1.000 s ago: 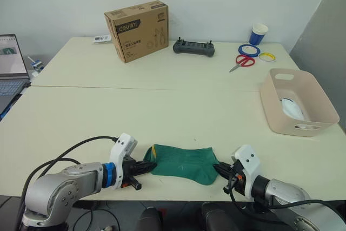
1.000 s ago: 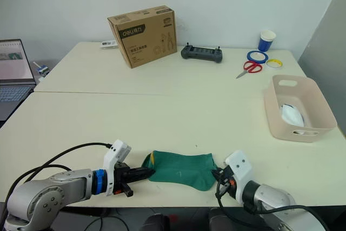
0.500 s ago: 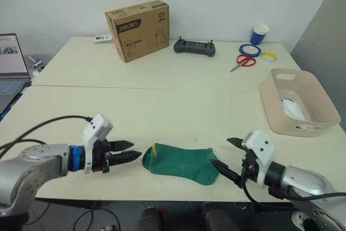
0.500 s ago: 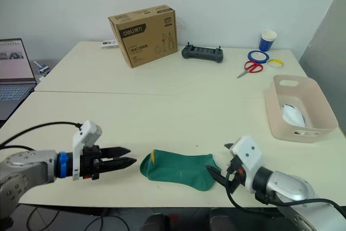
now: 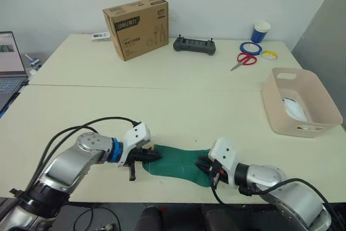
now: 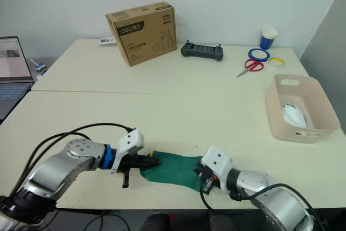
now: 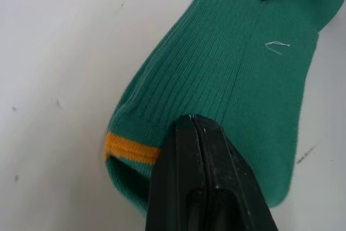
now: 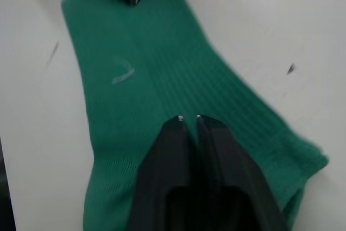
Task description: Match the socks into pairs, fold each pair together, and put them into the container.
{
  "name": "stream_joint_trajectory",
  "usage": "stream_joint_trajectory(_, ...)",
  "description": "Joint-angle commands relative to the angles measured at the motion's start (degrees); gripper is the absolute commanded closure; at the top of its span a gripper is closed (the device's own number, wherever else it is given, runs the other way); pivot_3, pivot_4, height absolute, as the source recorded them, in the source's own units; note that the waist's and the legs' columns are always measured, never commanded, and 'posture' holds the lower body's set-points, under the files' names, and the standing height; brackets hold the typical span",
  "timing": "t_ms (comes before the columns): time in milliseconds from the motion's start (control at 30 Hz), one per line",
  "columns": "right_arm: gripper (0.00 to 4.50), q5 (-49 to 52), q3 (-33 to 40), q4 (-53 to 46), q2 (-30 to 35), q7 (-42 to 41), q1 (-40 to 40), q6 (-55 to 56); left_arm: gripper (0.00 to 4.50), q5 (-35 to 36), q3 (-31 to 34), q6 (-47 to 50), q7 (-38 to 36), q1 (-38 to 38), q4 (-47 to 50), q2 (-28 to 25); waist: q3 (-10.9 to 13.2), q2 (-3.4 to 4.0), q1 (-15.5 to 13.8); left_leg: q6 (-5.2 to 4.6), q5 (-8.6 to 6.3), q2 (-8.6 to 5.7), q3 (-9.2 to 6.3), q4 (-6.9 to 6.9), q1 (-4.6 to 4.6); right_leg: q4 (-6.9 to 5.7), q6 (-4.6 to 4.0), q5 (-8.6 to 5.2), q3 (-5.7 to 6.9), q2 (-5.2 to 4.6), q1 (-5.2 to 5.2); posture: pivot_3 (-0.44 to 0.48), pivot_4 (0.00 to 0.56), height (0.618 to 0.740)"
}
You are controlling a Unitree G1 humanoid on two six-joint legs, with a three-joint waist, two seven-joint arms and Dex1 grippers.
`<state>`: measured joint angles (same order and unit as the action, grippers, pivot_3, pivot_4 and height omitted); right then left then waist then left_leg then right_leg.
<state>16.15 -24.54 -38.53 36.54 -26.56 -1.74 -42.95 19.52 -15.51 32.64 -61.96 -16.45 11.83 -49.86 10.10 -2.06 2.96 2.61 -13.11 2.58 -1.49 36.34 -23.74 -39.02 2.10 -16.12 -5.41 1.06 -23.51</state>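
Observation:
A dark green sock with an orange cuff stripe lies flat near the table's front edge, between my two grippers. My left gripper is shut on its cuff end, and the left wrist view has the shut fingertips pressed onto the ribbed fabric. My right gripper is closing on the toe end, its tips not yet meeting on the sock. The pale beige container stands at the right edge, well away from both grippers, with a white sock inside.
A brown cardboard box stands at the back, a black controller beside it. Red scissors, tape rolls and a blue cup sit at the back right. A laptop is at the far left.
Half a second ago both grippers stood open and apart from the sock's ends. Both have since moved inward onto the sock, the left now shut and the right still closing, and the sock looks about as wide as before.

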Motion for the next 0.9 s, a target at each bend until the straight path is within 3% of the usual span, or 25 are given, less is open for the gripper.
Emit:
stream_joint_trajectory(33, 4.47, -2.47, 0.58, -1.24, 2.35, -1.28, 3.09, 2.62, 4.50, -3.83, -1.17, 0.20, 0.46, 1.23, -3.68, -0.87, -0.05, 0.04, 0.00, 0.00, 0.00, 0.00, 0.02, 0.00, 0.04, 0.00, 0.03, 0.02, -0.03, 0.00, 0.04, 0.000, 0.150, 0.723)
stream_joint_trajectory(233, 4.47, -4.47, 4.68, -2.29, 6.99, -3.07, 9.82, 7.54, 4.50, -2.32, 0.94, -2.20, -0.90, 3.92, -2.44, -0.98, -0.25, -0.03, 0.30, 0.00, -0.01, 0.02, 0.14, -0.10, 0.80, 0.00, -0.35, -0.20, -0.14, -0.03, 0.64, 0.000, 0.150, 0.723)
stream_joint_trajectory(400, 4.47, 2.64, 11.53, -7.79, 2.56, -4.16, 8.85, 8.02, 4.50, 4.75, 6.52, 0.12, -4.69, 3.01, 3.42, -1.68, -0.19, -0.09, 0.41, 0.00, 0.00, 0.08, 0.12, -0.20, 0.90, -0.02, -0.41, -0.24, -0.09, -0.01, 0.74, 0.000, 0.150, 0.723)
stream_joint_trajectory(500, 4.47, 2.43, 11.52, -6.16, -0.72, -2.98, 5.43, 7.06, 4.50, 7.16, 7.89, 2.93, -4.66, -0.33, 5.07, -0.79, -0.15, -0.15, 0.26, 0.00, 0.00, 0.07, 0.06, -0.19, 0.76, -0.05, -0.38, -0.22, -0.05, 0.01, 0.61, 0.000, 0.150, 0.723)
stream_joint_trajectory(700, 4.47, -6.84, 1.51, 3.17, -4.68, -1.23, -1.68, 7.64, 4.50, -1.87, 1.32, -4.13, -2.46, -1.95, -3.50, 3.16, -0.15, -0.14, 0.17, 0.00, 0.00, -0.03, 0.13, -0.20, 0.74, 0.03, -0.05, -0.05, -0.10, -0.04, 0.61, 0.000, 0.150, 0.723)
stream_joint_trajectory(900, 4.47, -10.63, 0.97, 6.00, -4.53, -0.48, -0.92, 6.07, 4.50, -7.65, -1.53, -10.52, -2.91, -0.97, -11.17, 4.54, -0.22, -0.06, -0.12, 0.00, 0.00, 0.03, 0.05, -0.22, 0.46, -0.05, -0.06, -0.03, -0.04, 0.03, 0.30, 0.000, 0.150, 0.723)
